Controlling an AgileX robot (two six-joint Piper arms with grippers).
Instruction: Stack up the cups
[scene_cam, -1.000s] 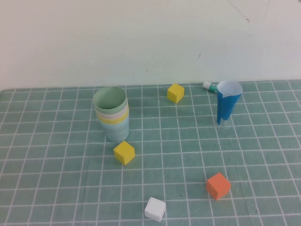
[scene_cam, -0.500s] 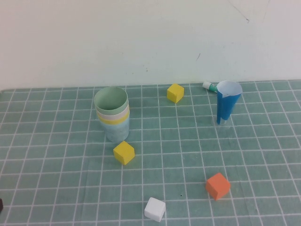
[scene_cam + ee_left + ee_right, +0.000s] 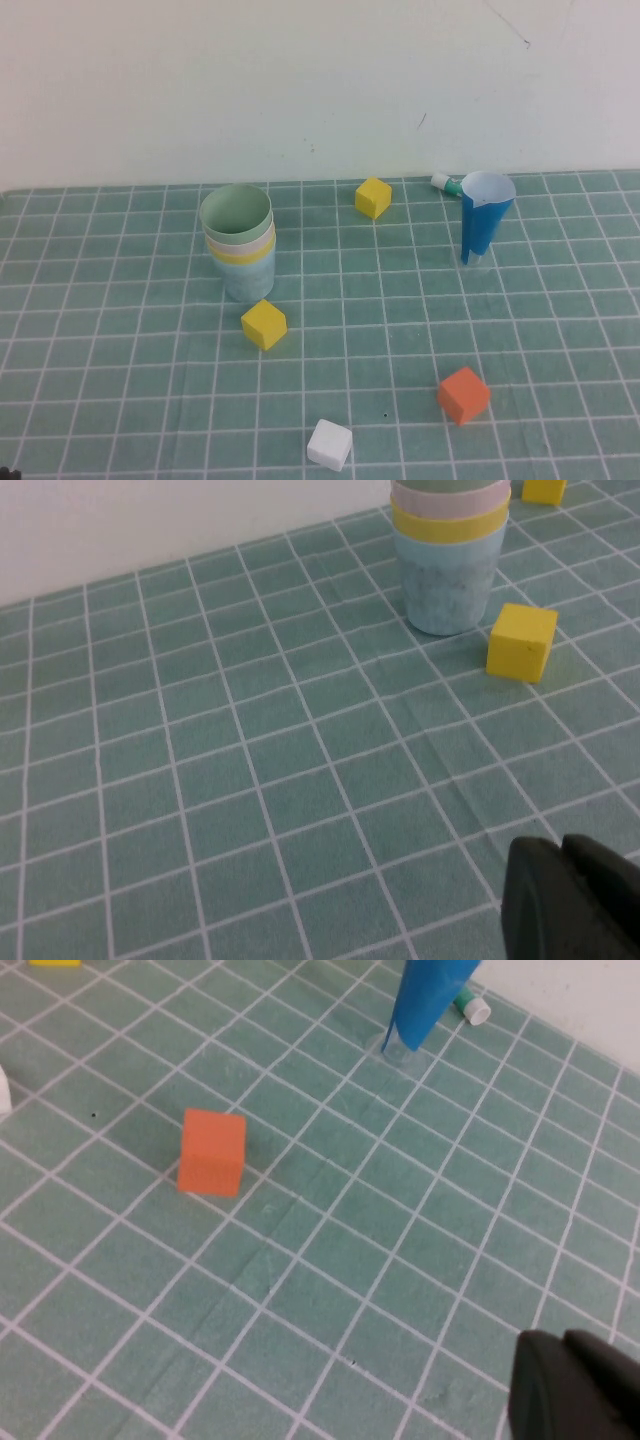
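Note:
The cups (image 3: 237,255) stand nested in one upright stack left of the mat's centre: pale green on top, then pink and yellow rims, with light blue at the bottom. The left wrist view shows the stack's lower part (image 3: 447,550). My left gripper (image 3: 562,848) is shut and empty, high over the mat and well short of the stack. Only a dark tip of it (image 3: 8,472) shows in the high view's bottom left corner. My right gripper (image 3: 563,1342) is shut and empty over the mat on the right, out of the high view.
A tall dark-blue cone cup (image 3: 484,228) stands at the back right, with a small green-and-white piece (image 3: 446,183) behind it. Two yellow cubes (image 3: 264,324) (image 3: 373,197), an orange cube (image 3: 463,394) and a white cube (image 3: 330,444) lie about. A white wall closes the back.
The dark tip of my left gripper has slid down the high view's left edge to the bottom corner. The cups and cubes have not moved.

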